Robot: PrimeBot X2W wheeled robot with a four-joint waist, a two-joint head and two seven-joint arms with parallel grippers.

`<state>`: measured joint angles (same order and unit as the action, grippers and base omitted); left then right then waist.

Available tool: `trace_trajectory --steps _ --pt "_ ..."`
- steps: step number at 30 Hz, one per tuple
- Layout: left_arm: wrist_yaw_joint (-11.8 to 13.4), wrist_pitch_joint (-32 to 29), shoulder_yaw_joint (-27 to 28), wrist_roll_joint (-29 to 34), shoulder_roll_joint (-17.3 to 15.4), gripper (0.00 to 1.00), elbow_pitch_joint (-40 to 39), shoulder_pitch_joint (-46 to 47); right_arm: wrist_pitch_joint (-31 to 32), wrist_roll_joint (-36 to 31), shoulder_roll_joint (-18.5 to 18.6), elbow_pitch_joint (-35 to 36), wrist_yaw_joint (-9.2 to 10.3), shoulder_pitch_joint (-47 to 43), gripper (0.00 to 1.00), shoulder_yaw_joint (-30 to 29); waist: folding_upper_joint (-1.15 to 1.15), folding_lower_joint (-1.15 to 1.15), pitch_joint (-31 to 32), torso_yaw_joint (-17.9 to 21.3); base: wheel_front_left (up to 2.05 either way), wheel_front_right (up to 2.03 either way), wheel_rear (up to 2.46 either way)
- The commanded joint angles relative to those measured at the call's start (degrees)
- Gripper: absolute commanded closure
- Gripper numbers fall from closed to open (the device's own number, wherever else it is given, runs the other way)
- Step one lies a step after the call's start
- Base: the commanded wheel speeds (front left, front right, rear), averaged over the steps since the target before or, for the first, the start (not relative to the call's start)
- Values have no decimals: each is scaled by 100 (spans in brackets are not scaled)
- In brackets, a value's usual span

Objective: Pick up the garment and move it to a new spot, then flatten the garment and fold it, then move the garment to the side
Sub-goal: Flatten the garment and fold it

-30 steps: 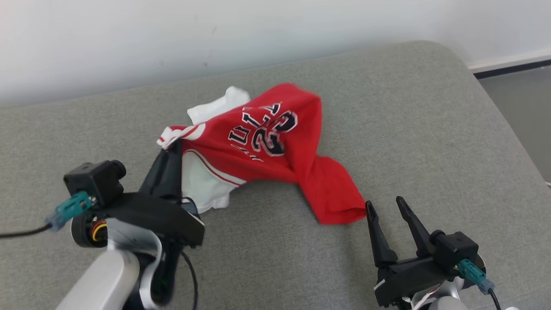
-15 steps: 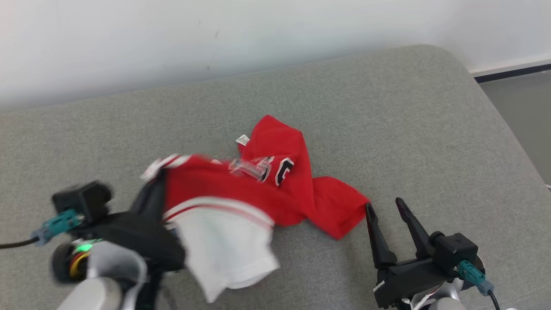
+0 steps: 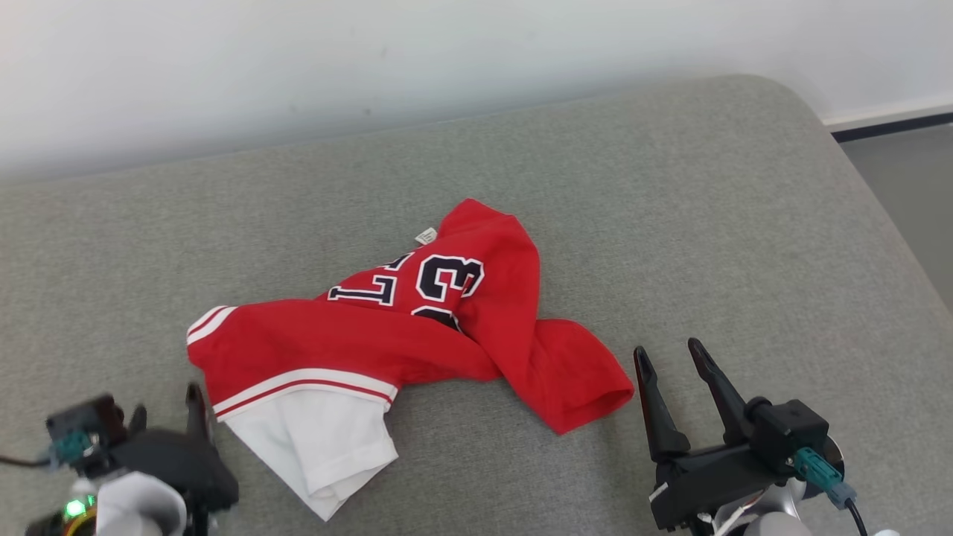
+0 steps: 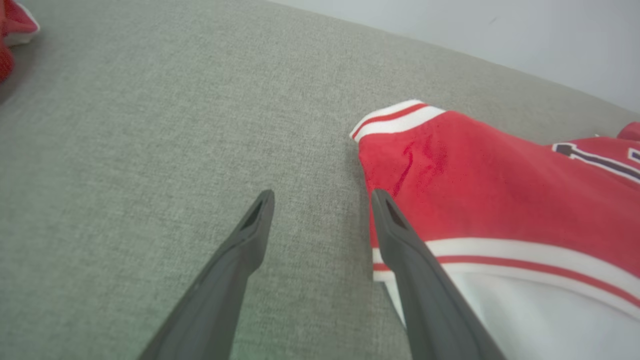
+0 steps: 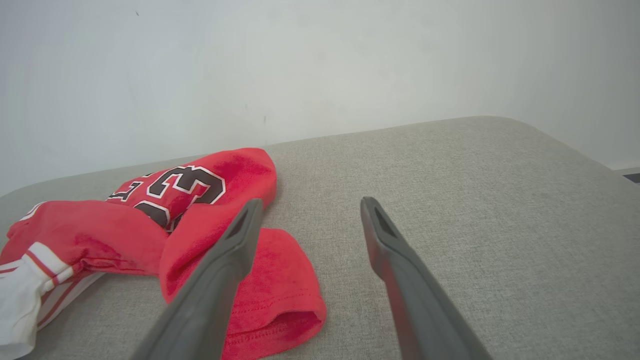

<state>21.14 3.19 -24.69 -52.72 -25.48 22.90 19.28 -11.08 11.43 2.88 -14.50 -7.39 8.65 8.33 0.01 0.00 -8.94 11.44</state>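
The garment [image 3: 417, 327] is a red jersey with dark numbers, striped trim and a white sleeve, lying crumpled on the grey cushion [image 3: 670, 208]. My left gripper [image 3: 165, 409] sits low at the left, just beside the garment's striped corner, open and empty. In the left wrist view its fingers [image 4: 322, 195] are spread, the right one along the garment [image 4: 500, 190] edge. My right gripper [image 3: 666, 350] stands open just right of the red hem. In the right wrist view that gripper [image 5: 311, 201] holds nothing, and the garment [image 5: 200, 200] lies to its left.
A white wall [image 3: 372, 59] runs behind the cushion. The cushion's rounded right edge drops to a grey floor [image 3: 908, 193] with a dark baseboard. A scrap of red-and-white cloth [image 4: 12, 30] shows at the top left of the left wrist view.
My left gripper opened and let go of the garment, then drew back to the lower left. The garment dropped and now lies nearer the front. The right gripper stayed put.
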Motion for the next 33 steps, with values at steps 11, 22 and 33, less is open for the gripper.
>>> trace_trajectory --steps 11,22,33 --pt "-332 -448 -240 -642 522 0 -608 -916 130 -84 1 135 -20 -140 0 -42 -1 0 140 -327 0 0 0" --pt "-382 -916 -897 -465 878 0 -291 -687 484 -160 -1 -19 -20 132 0 -121 -1 0 75 -409 0 0 0" --pt "-609 -986 -1145 -430 1082 100 357 -530 1567 -287 1 -413 -20 399 0 573 -1 0 3 -519 0 0 0"
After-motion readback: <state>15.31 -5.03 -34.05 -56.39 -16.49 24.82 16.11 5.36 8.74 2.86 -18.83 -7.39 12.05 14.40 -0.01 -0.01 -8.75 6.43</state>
